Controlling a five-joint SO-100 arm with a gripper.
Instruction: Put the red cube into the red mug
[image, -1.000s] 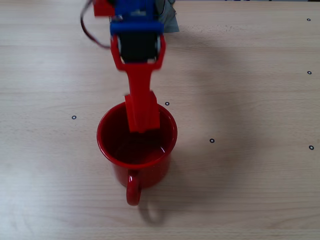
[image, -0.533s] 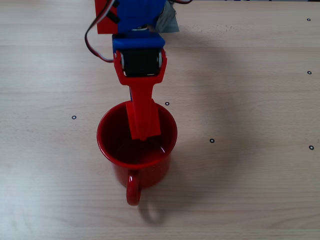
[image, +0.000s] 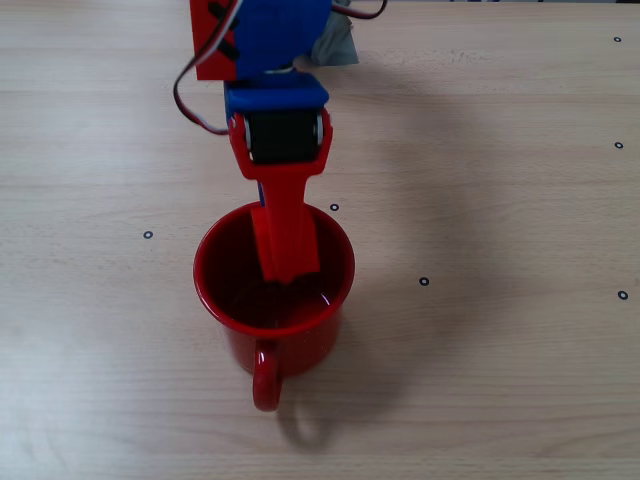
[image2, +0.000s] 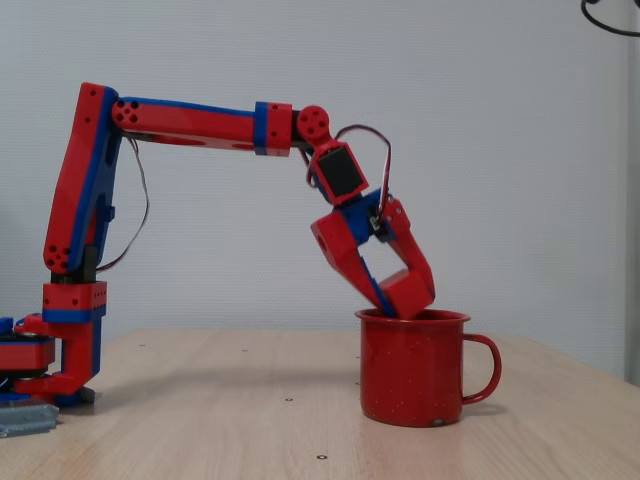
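The red mug (image: 215, 305) stands upright on the wooden table with its handle (image: 266, 380) towards the near edge; in a fixed view the red mug (image2: 410, 380) has its handle on the right. My gripper (image2: 410, 308) slants down from the left, its tips right at the rim and over the opening. A small red cube (image2: 410, 290) sits clamped between the fingertips, and the jaws are shut on it. From above, the gripper (image: 290, 272) reaches over the far rim into the mug's mouth; there the cube blends with the red fingers.
The arm's base (image2: 60, 345) stands at the far left of the table, with a grey piece (image2: 25, 420) beside it, which also shows as a grey piece (image: 340, 45) behind the wrist. Small black ring marks (image: 424, 281) dot the wood.
The wrist and gripper have moved a little towards the near edge and down, bringing the fingertips deeper over the mug's opening. The mug has not moved.
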